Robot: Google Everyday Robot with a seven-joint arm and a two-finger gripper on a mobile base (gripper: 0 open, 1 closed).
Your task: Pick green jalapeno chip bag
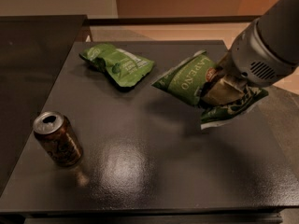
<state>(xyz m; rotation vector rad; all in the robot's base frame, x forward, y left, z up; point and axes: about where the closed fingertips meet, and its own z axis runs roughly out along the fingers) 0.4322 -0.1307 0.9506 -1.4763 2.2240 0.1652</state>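
Note:
The green jalapeno chip bag (pixel 187 80) is dark green with white "JALAPENO" lettering and a small red logo. It hangs tilted above the right part of the dark table (pixel 140 171), off the surface. My gripper (pixel 218 90) is shut on the bag's middle, coming in from the upper right on the grey arm (pixel 266 45). The bag's lower end (pixel 229 108) is crumpled below the fingers.
A lighter lime-green bag (pixel 117 64) lies at the table's back left. An opened brown drink can (pixel 58 139) stands at the front left. A darker counter (pixel 32 50) adjoins the table on the left. The table's right edge is close under the arm.

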